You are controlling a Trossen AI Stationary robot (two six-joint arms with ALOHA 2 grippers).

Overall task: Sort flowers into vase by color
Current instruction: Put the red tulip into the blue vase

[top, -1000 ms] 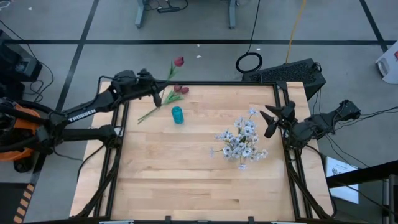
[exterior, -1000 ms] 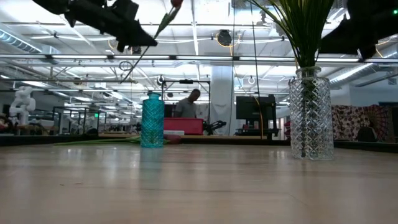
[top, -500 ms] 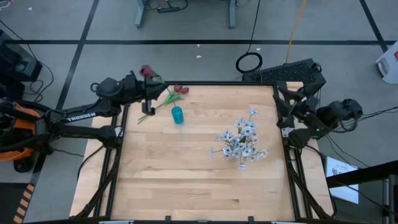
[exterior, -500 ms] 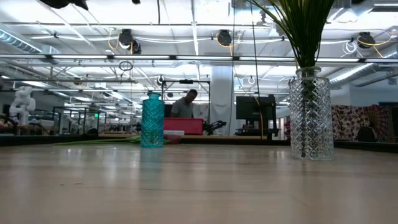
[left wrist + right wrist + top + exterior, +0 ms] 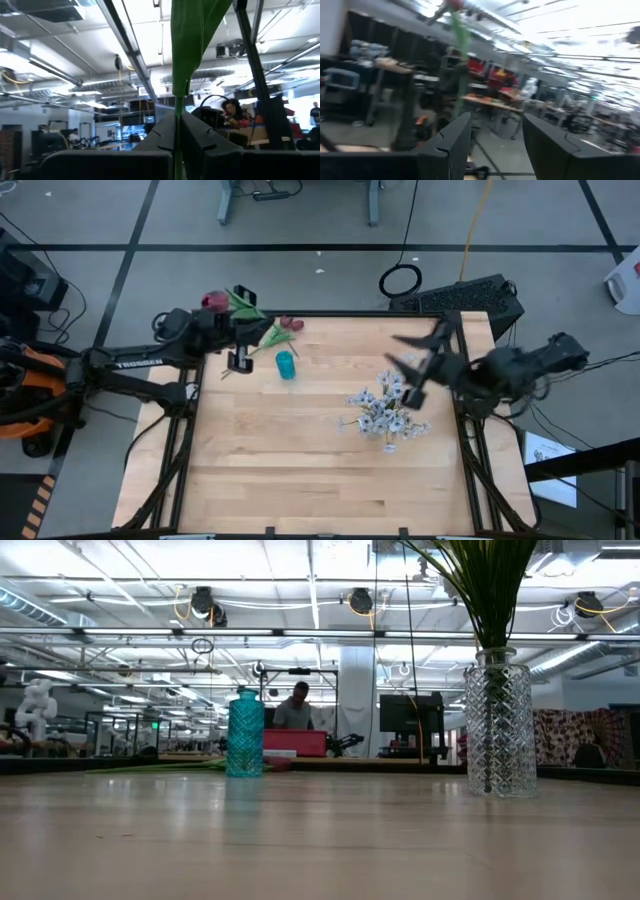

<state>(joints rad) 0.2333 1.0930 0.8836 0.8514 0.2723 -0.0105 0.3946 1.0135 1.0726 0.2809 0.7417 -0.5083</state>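
My left gripper (image 5: pixel 233 332) is raised over the table's far left corner, shut on a red-budded flower (image 5: pixel 213 301) with green leaves. In the left wrist view its stem (image 5: pixel 178 120) rises between the fingers into a broad leaf (image 5: pixel 190 45). More red flowers (image 5: pixel 287 326) lie flat on the table by the small teal vase (image 5: pixel 286 364), which stands upright (image 5: pixel 245 733). The white flowers (image 5: pixel 388 408) stand in the clear glass vase (image 5: pixel 499 723). My right gripper (image 5: pixel 410 356) hovers open just beyond the white flowers, touching nothing (image 5: pixel 495 135). My left gripper pinches the red flower's thin stem (image 5: pixel 178 107) between its two fingers (image 5: pixel 162 135), below the leaf. The stem runs along the fingers and out past their tips. The flower is lifted clear of the table, its bud (image 5: pixel 213 301) over the far left edge.
The table's near half (image 5: pixel 320 490) is bare wood. Black frame rails (image 5: pixel 180 440) run along the left and right sides. A dark case (image 5: pixel 470 298) sits beyond the far right corner. A person (image 5: pixel 296 705) shows in the room behind.
My left gripper has swung the held flower toward the table's left, so the bud moved from beyond the far edge to over the far left corner. My right gripper first drew back over the right edge, then reached out toward the table's middle, beside the white flowers.
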